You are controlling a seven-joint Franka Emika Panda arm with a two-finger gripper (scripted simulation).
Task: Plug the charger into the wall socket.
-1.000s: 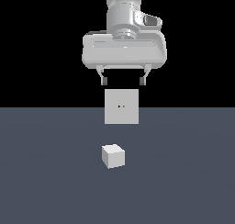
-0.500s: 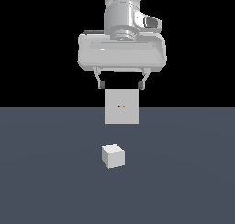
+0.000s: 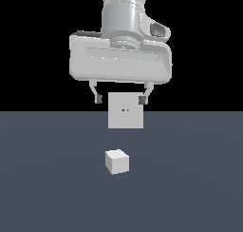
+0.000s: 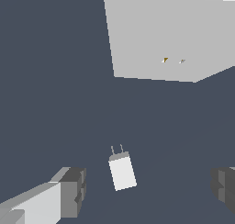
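Above the grey floor the gripper hung with fingers spread and empty, because the charger lay untouched before the upright wall socket, prongs towards it.

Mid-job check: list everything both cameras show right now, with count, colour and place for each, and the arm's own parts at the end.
charger: one, white-grey cube, lying on the floor in front of the wall socket and apart from it; the wrist view shows two thin prongs pointing toward the socket.
wall socket: one, white-grey flat square panel, upright above the floor behind the charger, two tiny dark-orange holes at its centre.
floor: one, dark blue-grey, bare apart from the charger; black background above it.
gripper: one, white-grey body with dark-tipped fingers, hanging above the charger in front of the socket, jaws spread wide and holding nothing.
arm: one, white-grey, coming down from the top of the exterior view.
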